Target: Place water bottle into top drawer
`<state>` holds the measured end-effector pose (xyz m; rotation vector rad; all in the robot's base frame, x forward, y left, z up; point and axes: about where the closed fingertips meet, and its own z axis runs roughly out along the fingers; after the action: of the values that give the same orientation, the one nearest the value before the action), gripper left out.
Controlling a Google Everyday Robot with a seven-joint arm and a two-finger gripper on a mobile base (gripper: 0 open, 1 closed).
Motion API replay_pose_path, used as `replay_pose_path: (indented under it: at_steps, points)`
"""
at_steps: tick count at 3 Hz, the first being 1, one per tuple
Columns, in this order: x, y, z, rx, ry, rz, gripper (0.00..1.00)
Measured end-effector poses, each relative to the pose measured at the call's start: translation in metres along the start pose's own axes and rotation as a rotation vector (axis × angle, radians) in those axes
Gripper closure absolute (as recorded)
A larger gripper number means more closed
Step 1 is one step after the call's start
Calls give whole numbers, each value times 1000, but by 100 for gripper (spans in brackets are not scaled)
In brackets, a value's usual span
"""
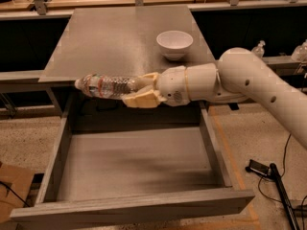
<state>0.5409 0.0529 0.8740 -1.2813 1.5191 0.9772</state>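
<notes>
Seven items, listed from the 9 o'clock side of the view to the 3 o'clock side.

1. Cardboard – a brown flat piece on the speckled floor, at the 8 o'clock corner, just beside the drawer's left wall.

2. Top drawer – wide, shallow, grey; pulled fully out toward 6 o'clock from under the counter. Nothing is seen lying on its floor, and its front panel runs along the bottom of the view.

3. Water bottle – clear, ribbed, with a thin reddish-blue band. It lies level in the air, its pale cap pointing to 9 o'clock and its base end toward 3 o'clock. It hangs at the counter's front edge, over the rear part of the open drawer, touching neither the counter top nor the drawer floor.

4. Hand – two tan fingers closed around the bottle's base end, one on the 12 o'clock side and one on the 6 o'clock side, gripping it firmly. It sits at the centre of the view, in front of the counter's front edge.

5. Bowl – white, upright on the counter, at 1 o'clock from the hand and well apart from it.

6. Arm – thick, white, reaching in from 3 o'clock to the hand.

7. Small bottles – clear, on a ledge behind the arm at 2 o'clock; below them, at 4 o'clock, a black device with a cable lies on the floor.
</notes>
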Motion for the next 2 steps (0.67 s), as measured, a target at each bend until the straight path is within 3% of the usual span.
replay_pose_path:
  at_steps: [1, 2]
  points:
    - [46, 45, 31, -98, -35, 109, 100]
    - [98, 92, 51, -122, -61, 249, 100]
